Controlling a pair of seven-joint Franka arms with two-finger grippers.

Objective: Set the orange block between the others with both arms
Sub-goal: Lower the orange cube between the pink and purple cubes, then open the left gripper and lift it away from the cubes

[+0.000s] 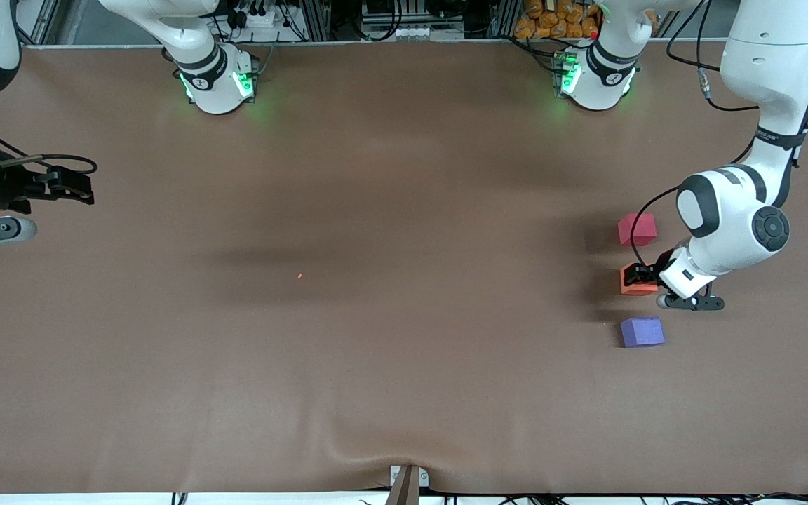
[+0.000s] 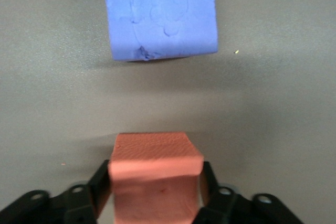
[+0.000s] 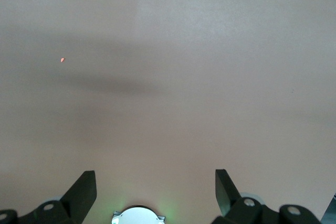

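Front view: the left arm is reaching down from its base toward its own end of the brown desk point(image 1: 404, 294), and the left pincer point(image 1: 641, 273) is sitting low over the orange block point(image 1: 635, 285). The block is lying in the gap between the others. The pinkish-red cube point(image 1: 637, 229) is resting farther from the front camera and the purple cube point(image 1: 642, 332) nearer to it. The three are forming a rough line, each one apart from the next and none touching.

In the left wrist view the left pincer point(image 2: 156, 184) is opening around the orange block point(image 2: 155, 156), with a black finger point(image 2: 101, 182) lying against each of two opposite sides. The block is sitting upright and throwing a thin shadow on the desk just past its top edge. Whether it is fully resting on the surface is not showing. The purple cube point(image 2: 161, 14) is lying ahead of it on the desk, well clear of the fingers.

The right arm is waiting at its own end of the desk, with the right pincer point(image 1: 81, 189) hanging above bare surface, well apart from the cubes. In the right wrist view the right pincer point(image 3: 155, 182) is standing wide open and holding nothing. A tiny orange speck point(image 1: 299, 275) is lying on the desk near the middle.
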